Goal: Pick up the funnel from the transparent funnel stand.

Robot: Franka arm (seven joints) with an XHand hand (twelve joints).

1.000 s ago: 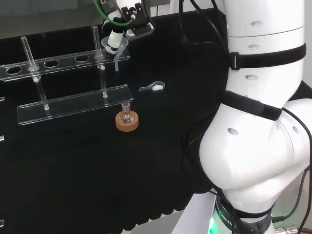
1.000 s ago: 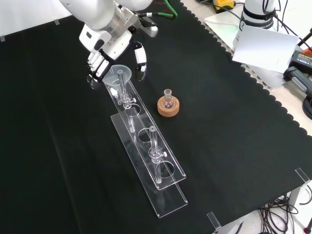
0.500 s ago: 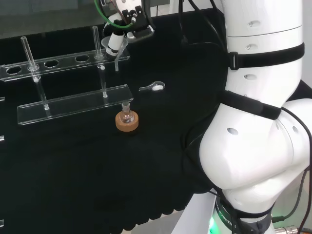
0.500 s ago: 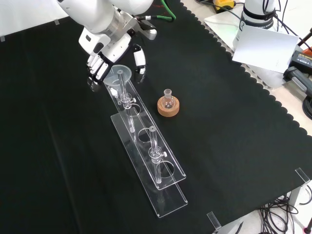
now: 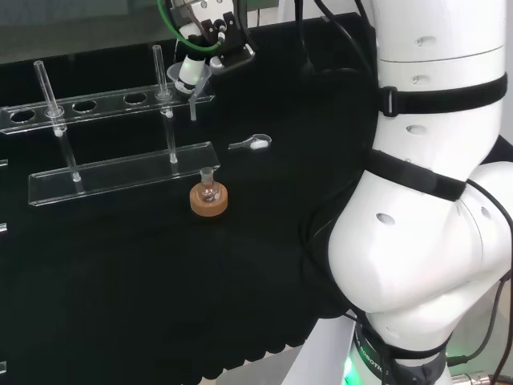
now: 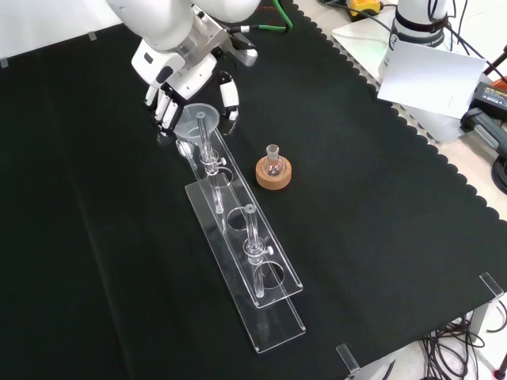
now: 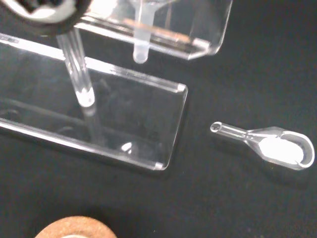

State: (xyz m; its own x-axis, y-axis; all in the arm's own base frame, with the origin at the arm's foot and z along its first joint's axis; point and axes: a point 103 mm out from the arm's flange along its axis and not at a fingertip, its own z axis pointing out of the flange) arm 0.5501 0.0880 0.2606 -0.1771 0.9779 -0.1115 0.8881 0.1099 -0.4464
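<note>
The clear funnel (image 6: 195,119) sits in the end hole of the transparent stand's upper shelf (image 5: 104,103). Its stem (image 7: 141,45) hangs below that shelf, above the base plate (image 7: 124,111). My hand (image 6: 184,67) is over the funnel at the stand's far end in the front view. Curled fingers (image 6: 164,108) lie against one side of the rim and the thumb (image 6: 230,96) is at the other side. In the head view the funnel (image 5: 191,83) shows under a fingertip (image 5: 187,69).
A cork ring holding a small flask (image 6: 273,172) stands beside the stand, also near its base plate in the head view (image 5: 208,199). A small glass scoop (image 5: 252,144) lies on the cloth near the stand's end (image 7: 270,145). The stand has two upright posts (image 6: 252,237).
The hand has closed in on the funnel. In the front view the stand's far end has slid slightly to the right.
</note>
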